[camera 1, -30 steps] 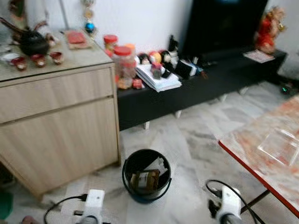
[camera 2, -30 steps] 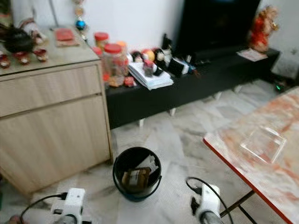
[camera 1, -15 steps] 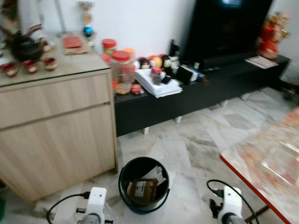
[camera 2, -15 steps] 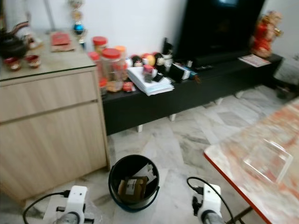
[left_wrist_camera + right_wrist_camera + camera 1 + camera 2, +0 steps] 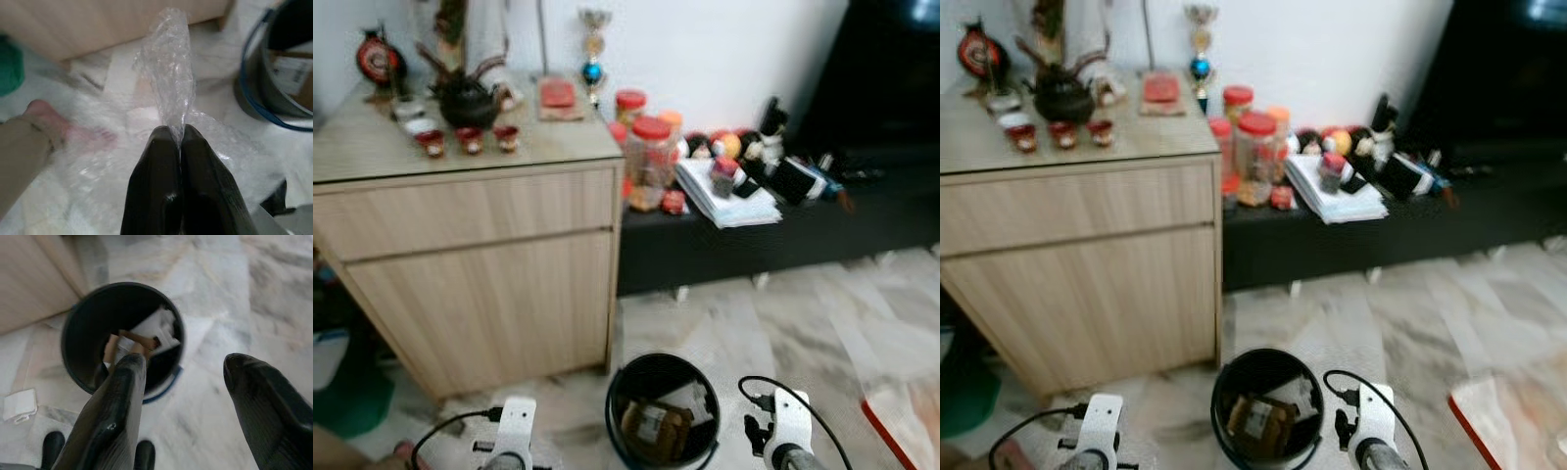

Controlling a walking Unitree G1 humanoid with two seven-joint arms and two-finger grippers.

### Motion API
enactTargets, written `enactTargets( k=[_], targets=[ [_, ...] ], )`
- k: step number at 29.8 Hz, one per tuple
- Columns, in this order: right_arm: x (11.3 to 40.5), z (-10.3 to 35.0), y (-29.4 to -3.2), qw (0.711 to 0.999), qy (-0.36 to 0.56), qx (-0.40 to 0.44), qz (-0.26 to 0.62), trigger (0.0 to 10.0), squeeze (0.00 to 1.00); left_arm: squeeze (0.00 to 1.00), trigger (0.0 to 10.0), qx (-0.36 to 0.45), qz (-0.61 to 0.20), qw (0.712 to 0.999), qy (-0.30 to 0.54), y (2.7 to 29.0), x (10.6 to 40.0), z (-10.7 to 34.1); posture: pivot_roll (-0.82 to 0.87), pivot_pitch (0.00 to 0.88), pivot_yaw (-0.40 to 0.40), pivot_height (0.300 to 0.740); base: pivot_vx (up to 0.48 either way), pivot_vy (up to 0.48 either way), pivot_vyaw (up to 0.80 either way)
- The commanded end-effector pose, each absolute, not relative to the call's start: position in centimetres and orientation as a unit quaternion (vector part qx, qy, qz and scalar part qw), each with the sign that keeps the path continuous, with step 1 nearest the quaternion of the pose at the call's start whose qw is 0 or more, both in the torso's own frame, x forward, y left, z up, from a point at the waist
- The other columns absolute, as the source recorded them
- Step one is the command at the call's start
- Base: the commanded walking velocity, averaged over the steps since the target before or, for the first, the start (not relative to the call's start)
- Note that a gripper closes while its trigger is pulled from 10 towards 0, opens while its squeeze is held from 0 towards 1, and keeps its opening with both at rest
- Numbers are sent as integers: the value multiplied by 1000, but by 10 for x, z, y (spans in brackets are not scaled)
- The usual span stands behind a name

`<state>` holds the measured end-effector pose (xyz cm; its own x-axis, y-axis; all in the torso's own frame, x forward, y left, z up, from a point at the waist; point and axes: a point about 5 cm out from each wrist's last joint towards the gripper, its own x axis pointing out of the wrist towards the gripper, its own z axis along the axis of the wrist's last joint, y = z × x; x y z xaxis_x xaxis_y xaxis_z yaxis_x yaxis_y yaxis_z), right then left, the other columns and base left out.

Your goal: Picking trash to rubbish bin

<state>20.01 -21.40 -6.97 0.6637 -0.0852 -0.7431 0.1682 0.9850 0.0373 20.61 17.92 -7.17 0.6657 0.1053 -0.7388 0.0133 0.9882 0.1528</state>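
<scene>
My left jaws are pinched tight on a crumpled plastic wrap; my right jaws gape wide and empty. The bin, already holding cardboard scraps, sits at two o'clock from the wrap, so I judge the drop remains.

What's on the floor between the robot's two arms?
The black rubbish bin stands there, shown in the eye views, with cardboard and paper trash inside. The left gripper pinches bubble wrap.
</scene>
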Motion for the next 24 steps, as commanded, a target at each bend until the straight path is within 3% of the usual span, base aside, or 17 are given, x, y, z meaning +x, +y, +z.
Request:
enactTargets(
  k=[1, 9, 17, 24],
  targets=[
    [208, -66, -209, 916, 394, 53, -60, 10000, 0, 0, 10000, 80, 30, 909, 409, 185, 205, -72, 228, 0, -107, 740, 352, 0, 0],
    [210, -65, -209, 917, 385, 74, -72, 10000, 0, 0, 10000, 81, 30, 910, 406, 184, 206, -71, 228, 0, -107, 740, 349, 0, 0],
    [212, -63, -207, 920, 379, 76, -66, 10000, 0, 0, 10000, 80, 32, 912, 401, 185, 209, -69, 232, 0, -109, 740, 349, 0, -685],
    [214, -62, -207, 922, 375, 76, -65, 10000, 0, 0, 10000, 80, 31, 914, 397, 184, 211, -68, 231, 0, -107, 740, 349, 0, 0]
  ],
)
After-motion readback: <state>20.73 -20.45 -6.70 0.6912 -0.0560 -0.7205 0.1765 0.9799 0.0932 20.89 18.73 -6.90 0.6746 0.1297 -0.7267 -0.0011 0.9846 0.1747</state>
